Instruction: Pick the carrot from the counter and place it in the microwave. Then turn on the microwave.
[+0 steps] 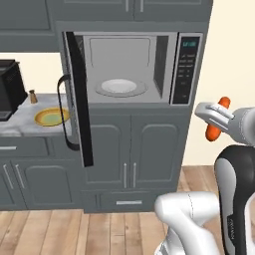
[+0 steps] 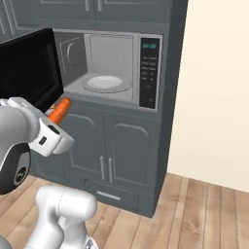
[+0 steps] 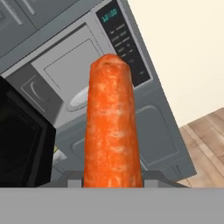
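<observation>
gripper (image 1: pixel 217 118) clamped on carrot (image 1: pixel 217 119), in air right of and below open microwave (image 1: pixel 132 67) | left base view adds marble surface (image 1: pixel 15 124), yellow-rimmed plate (image 1: pixel 52 117), coffee machine (image 1: pixel 10 87) | right base view: cream wall (image 2: pixel 214 87), wood floor (image 2: pixel 204 214)

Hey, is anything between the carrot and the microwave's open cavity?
No. In the hand view, the held carrot points at the microwave across bare air.

Plate (image 1: pixel 52 117) on counter (image 1: pixel 15 125), left of microwave (image 1: pixel 133 67)
</observation>
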